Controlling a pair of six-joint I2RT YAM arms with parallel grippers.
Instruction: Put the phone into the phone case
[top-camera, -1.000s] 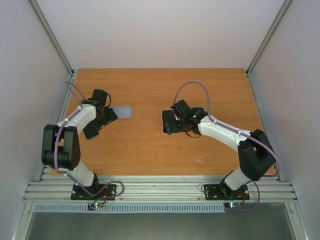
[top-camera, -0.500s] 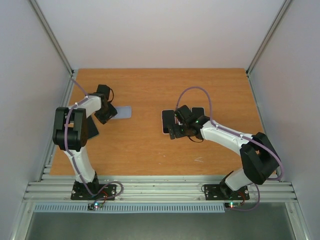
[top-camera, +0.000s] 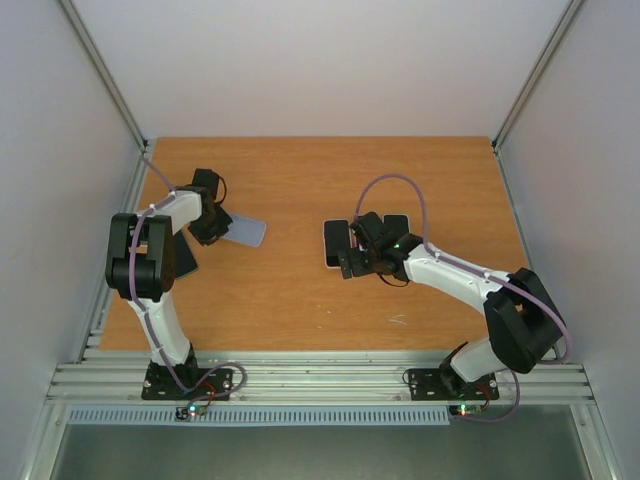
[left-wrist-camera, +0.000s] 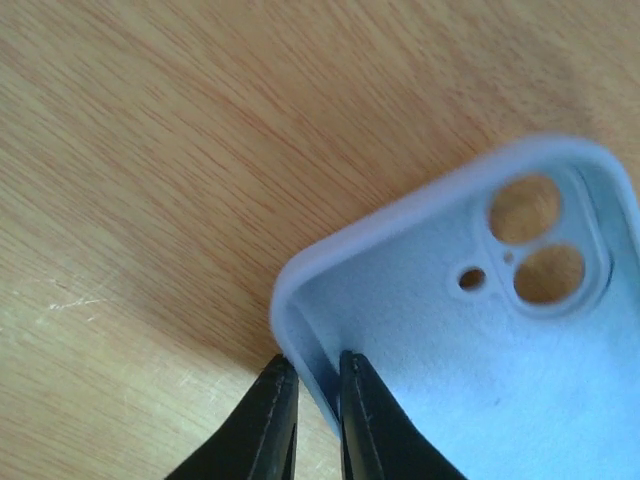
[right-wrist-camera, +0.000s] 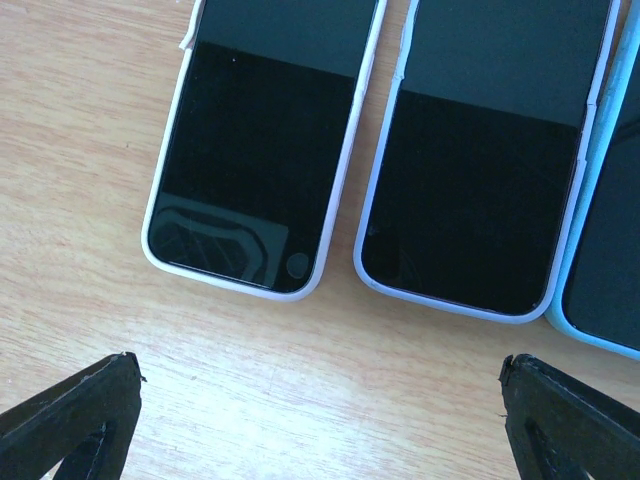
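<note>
The light blue phone case (top-camera: 247, 233) lies open side up at the table's left, its camera cutouts (left-wrist-camera: 535, 240) showing. My left gripper (top-camera: 213, 229) is shut on the case's side wall near a corner (left-wrist-camera: 310, 365), one finger inside and one outside. Three phones lie face up side by side in the middle: a white-edged phone (right-wrist-camera: 262, 150), a lilac-edged phone (right-wrist-camera: 490, 160) and the rim of a blue-edged phone (right-wrist-camera: 612, 250). My right gripper (right-wrist-camera: 318, 362) hangs open just short of their near ends (top-camera: 352, 257), holding nothing.
The wooden table (top-camera: 300, 300) is walled by white panels on three sides, with metal rails along its left and near edges. A dark flat thing (top-camera: 186, 257) lies by the left arm's upper link.
My left gripper has closed on the case's wall, and the case has turned slightly. The right arm has shifted a little over the phones, jaws still wide.
</note>
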